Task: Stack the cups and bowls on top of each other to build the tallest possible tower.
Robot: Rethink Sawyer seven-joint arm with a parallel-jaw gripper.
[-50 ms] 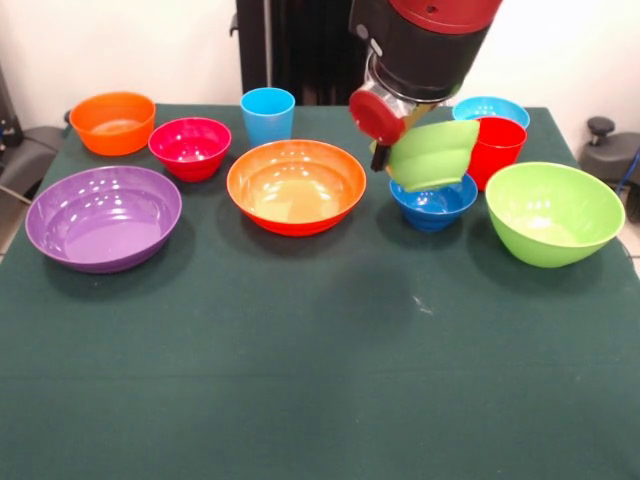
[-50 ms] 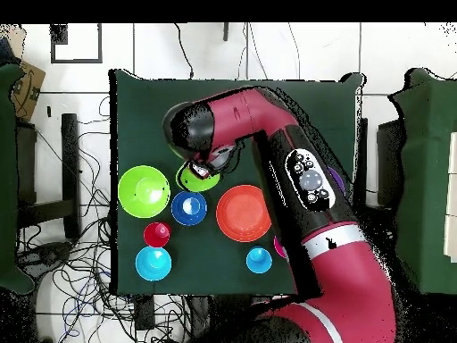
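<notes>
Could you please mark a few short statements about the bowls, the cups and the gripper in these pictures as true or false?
1. The gripper holds a small lime green bowl tilted in the air. True.
2. The held bowl hangs over the large purple bowl. False: it hangs above the dark blue bowl.
3. The red cup stands behind the dark blue bowl, beside the large lime green bowl. True.
4. The light blue cup sits inside the large orange bowl. False: it stands on the table behind it.
5. A tower is already built. False: every other bowl stands singly.
</notes>
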